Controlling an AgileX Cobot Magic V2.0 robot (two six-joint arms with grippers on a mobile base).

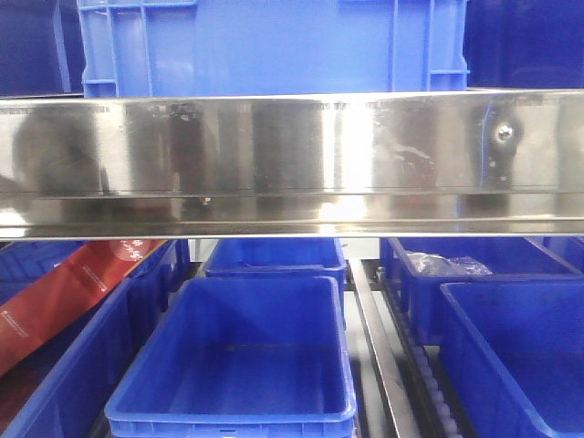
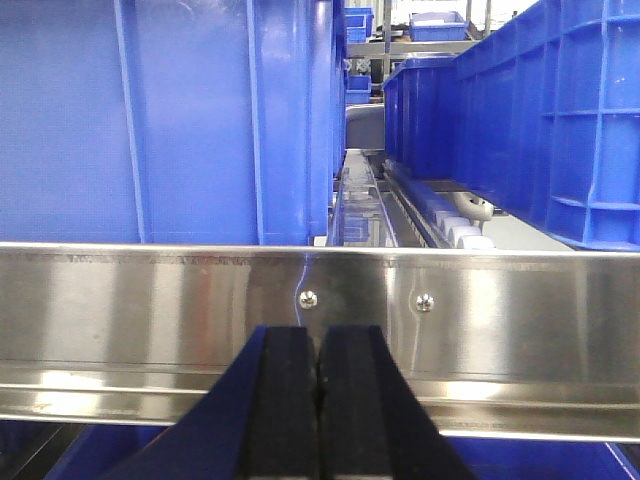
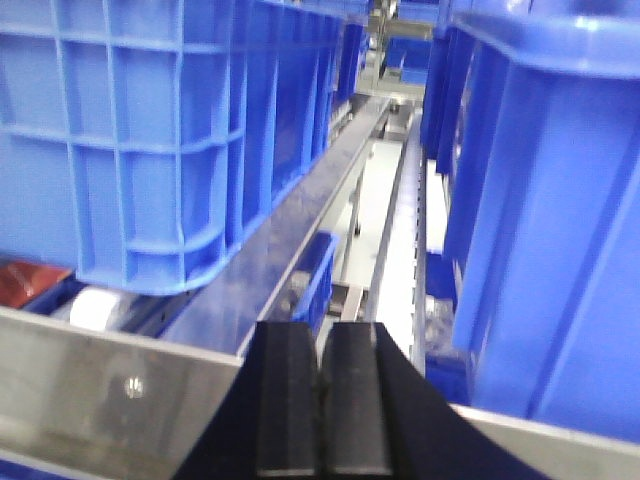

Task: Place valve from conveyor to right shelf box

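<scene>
Pressing together at the bottom centre of the left wrist view, the left gripper (image 2: 319, 400) has its black fingers (image 2: 285, 400) closed with nothing between them. Just beyond them a shiny steel shelf rail (image 2: 150, 320) runs across the whole frame, with two screw heads (image 2: 309, 298) near its middle. Above the rail a large blue crate (image 2: 150, 120) fills the upper left and another blue crate (image 2: 560, 120) slants in from the upper right, with a roller track (image 2: 455, 225) between them.

At the bottom centre of the right wrist view, the right gripper (image 3: 321, 400) likewise shows its two black fingers (image 3: 288, 400) shut against each other and empty. A ribbed blue crate (image 3: 170, 130) takes up the upper left there, a second blue crate (image 3: 540, 220) the right side, and a steel rail (image 3: 100, 390) crosses the lower left.

From the front-facing view, a wide polished steel beam (image 1: 292, 155) spans the middle of the frame. Below it sits an open blue shelf box (image 1: 237, 365) at bottom centre, another blue box (image 1: 520, 356) at lower right, and a red strip (image 1: 73, 292) at lower left. A light blue crate (image 1: 274, 46) stands above the beam.

Neither the valve nor the conveyor appears in any view.
</scene>
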